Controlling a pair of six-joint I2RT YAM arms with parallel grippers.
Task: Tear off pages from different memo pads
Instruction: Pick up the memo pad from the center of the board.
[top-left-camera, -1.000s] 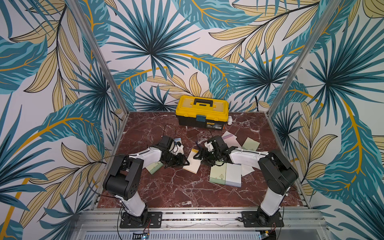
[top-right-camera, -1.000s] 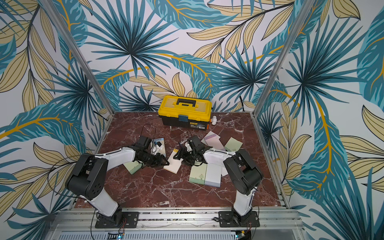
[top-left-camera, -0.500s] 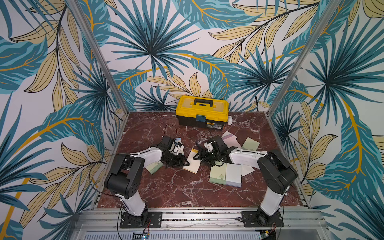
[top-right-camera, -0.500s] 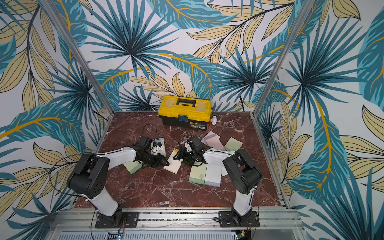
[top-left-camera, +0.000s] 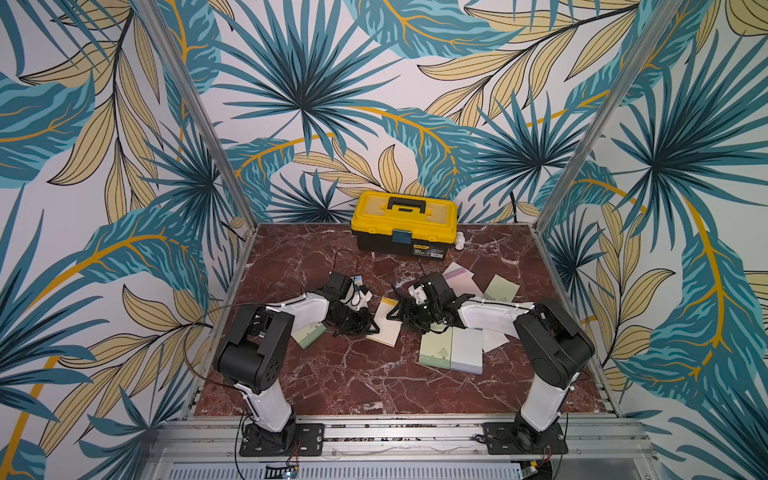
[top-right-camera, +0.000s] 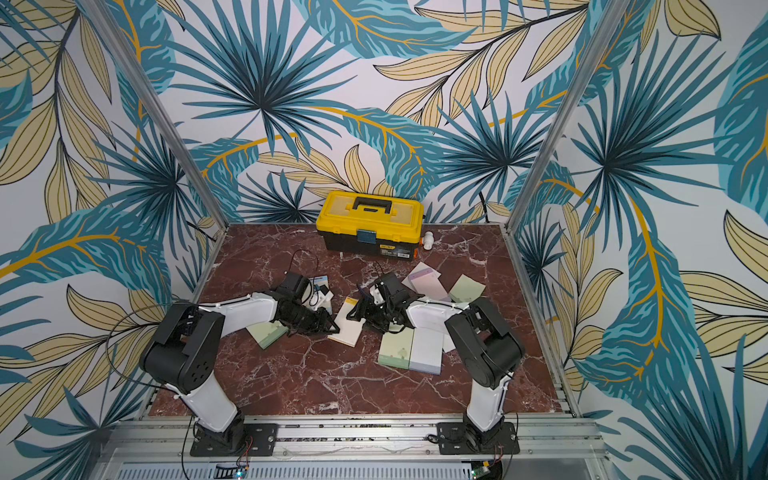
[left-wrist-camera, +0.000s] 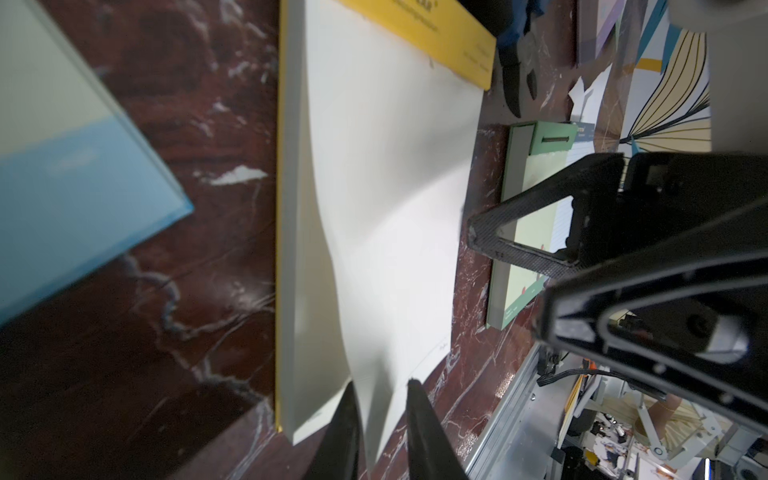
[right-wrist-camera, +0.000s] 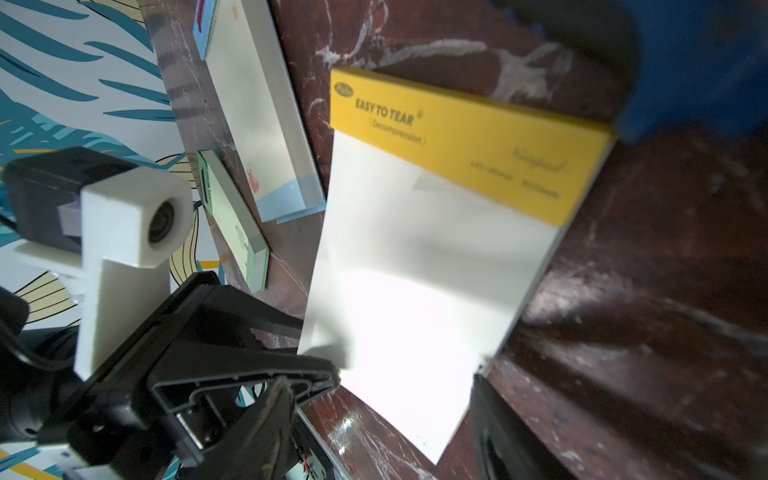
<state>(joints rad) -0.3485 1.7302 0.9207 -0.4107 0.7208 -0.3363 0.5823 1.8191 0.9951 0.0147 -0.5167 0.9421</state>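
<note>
Left hand (left-wrist-camera: 380, 399) has closed on the top page (left-wrist-camera: 395, 228) of the cream pad (left-wrist-camera: 291, 249); right hand (top-left-camera: 400, 307) stays spread.

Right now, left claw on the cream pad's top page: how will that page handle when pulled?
Likely floppy: the page curls up off the pad where the left claw pinches its corner. Probably tears easily; the header reads EASY TO TEAR. The pad may slide on the glossy marble unless braced.

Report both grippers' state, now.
Left gripper: nearly shut around the top page's lifted corner; firm grip cannot be told.
Right gripper: open, holding nothing.
</note>
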